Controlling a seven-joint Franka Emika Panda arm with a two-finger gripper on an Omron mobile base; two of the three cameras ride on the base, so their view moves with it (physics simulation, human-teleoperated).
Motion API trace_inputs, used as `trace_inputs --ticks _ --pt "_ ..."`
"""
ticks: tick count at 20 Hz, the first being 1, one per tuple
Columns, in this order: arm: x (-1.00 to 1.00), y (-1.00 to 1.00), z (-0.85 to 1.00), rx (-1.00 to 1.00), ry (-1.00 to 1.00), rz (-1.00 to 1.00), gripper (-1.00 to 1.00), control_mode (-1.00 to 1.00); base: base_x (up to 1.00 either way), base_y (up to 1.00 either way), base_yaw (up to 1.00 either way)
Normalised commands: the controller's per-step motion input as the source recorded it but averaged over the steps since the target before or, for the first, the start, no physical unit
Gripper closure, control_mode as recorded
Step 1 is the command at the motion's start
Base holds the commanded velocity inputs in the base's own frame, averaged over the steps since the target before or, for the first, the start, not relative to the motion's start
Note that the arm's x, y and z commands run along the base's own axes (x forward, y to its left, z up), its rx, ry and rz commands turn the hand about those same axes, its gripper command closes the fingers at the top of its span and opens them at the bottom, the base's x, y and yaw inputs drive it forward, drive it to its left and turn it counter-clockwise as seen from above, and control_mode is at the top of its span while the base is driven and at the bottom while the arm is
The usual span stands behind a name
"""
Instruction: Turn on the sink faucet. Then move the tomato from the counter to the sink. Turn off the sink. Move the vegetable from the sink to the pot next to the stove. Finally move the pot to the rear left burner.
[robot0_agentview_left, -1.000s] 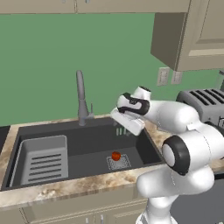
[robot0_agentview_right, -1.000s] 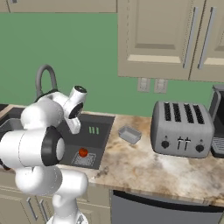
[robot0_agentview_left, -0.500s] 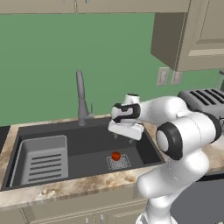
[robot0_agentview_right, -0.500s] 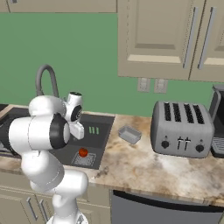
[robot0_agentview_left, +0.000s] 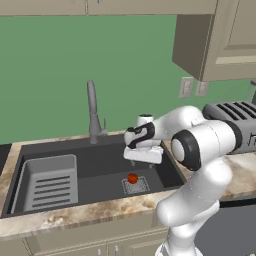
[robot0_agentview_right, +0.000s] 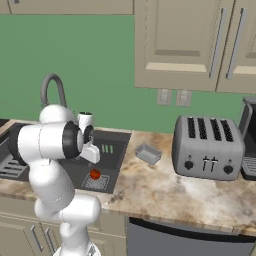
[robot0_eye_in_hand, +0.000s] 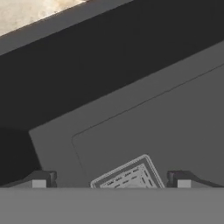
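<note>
Slotted tray insert (robot0_agentview_left: 47, 186): lighter grey, seated in the left part of the sink (robot0_agentview_left: 100, 155), a dark grey rectangular basin let into the marbled table (robot0_agentview_left: 75, 217).

Sink faucet (robot0_agentview_left: 92, 112): tall grey gooseneck, mounted upright on the rear rim of the basin, left of the arm; its curved top is seen behind the arm in the right base view (robot0_agentview_right: 52, 85).

Tomato (robot0_agentview_left: 132, 178): small, round, red-orange, resting on the square drain grate (robot0_agentview_left: 136, 185) on the sink floor, right of the tray insert. In the right base view it is seen on the grate below the wrist (robot0_agentview_right: 95, 174).

Hand (robot0_agentview_left: 143, 156): held over the right part of the basin, above and slightly in front of the tomato, not touching it. In the hand view its two dark fingertips (robot0_eye_in_hand: 40, 179) are spread wide apart with nothing between them, and the drain grate (robot0_eye_in_hand: 127, 175) is seen between them below.

Small grey tray (robot0_agentview_right: 148, 154): on the table right of the sink.

Toaster (robot0_agentview_right: 207, 147): silver, four slots, on the table further right.
</note>
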Motion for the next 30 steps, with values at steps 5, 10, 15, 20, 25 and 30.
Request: trace_inputs --ticks 5,10,15,20,25,30 --pt "0.12 -0.13 -0.33 0.00 0.00 0.08 -1.00 -1.00 0.00 0.00 0.00" --pt "0.17 -0.19 -0.28 0.00 0.00 0.09 -1.00 -1.00 0.00 0.00 0.00" --pt "0.27 0.00 -0.19 0.00 0.00 0.02 -1.00 -1.00 0.00 0.00 0.00" --pt "0.28 0.00 -0.10 0.00 0.00 0.00 -1.00 -1.00 0.00 0.00 0.00" --pt "0.30 0.01 -0.14 0.00 0.01 0.00 -1.00 -1.00 0.00 0.00 0.00" --pt "0.25 0.07 -0.19 0.00 0.03 0.00 -1.00 -1.00 0.00 0.00 0.00"
